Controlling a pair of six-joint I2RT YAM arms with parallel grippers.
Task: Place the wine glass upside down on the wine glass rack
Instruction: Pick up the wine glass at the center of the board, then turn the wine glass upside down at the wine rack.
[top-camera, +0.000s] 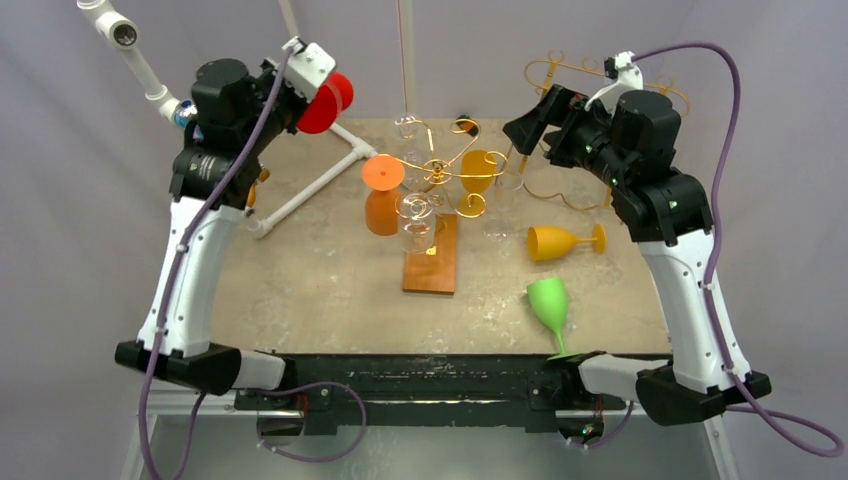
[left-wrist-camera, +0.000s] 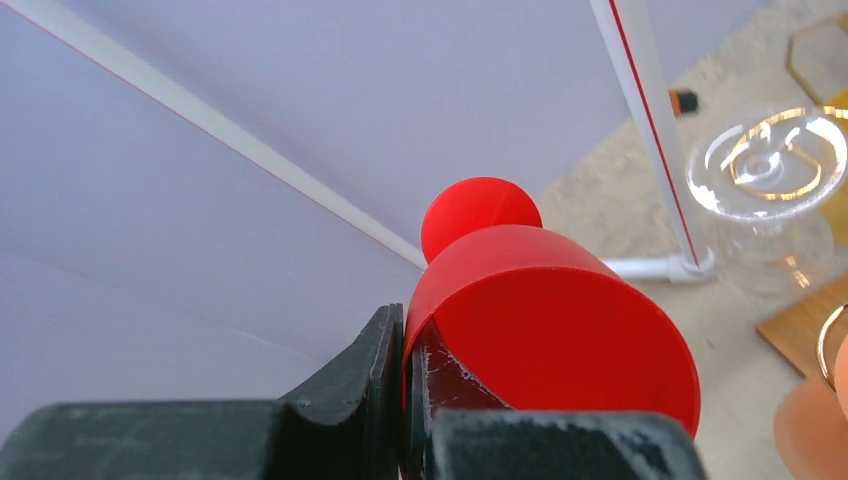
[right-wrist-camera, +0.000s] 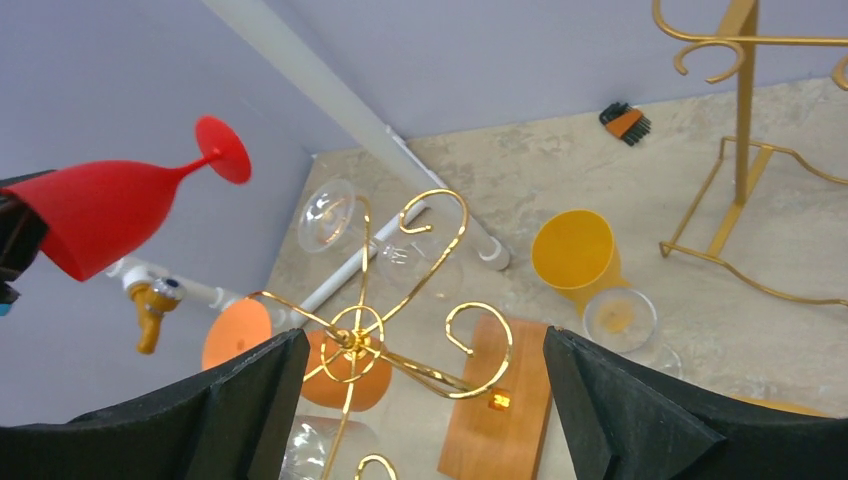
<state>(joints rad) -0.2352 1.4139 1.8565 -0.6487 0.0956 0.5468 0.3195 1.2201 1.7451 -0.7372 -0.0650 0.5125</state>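
My left gripper (top-camera: 306, 98) is raised at the back left, shut on the rim of a red wine glass (top-camera: 327, 101). In the left wrist view one finger sits inside the red wine glass's (left-wrist-camera: 545, 320) bowl and one outside, with my left gripper (left-wrist-camera: 405, 400) pinching the wall; the foot points away. The gold wine glass rack (top-camera: 440, 165) stands mid-table on a wooden base (top-camera: 432, 258), with orange and clear glasses hanging upside down and a yellow glass standing upright by it. My right gripper (top-camera: 525, 125) hovers open above the rack (right-wrist-camera: 400, 330), my right gripper (right-wrist-camera: 425, 400) empty. The red wine glass (right-wrist-camera: 100, 205) shows at far left.
An amber glass (top-camera: 562, 241) and a green glass (top-camera: 549, 305) lie on the table at right. A second gold rack (top-camera: 575, 130) stands at the back right. White PVC pipe (top-camera: 300, 190) runs along the left. Hex keys (right-wrist-camera: 625, 120) lie at the back.
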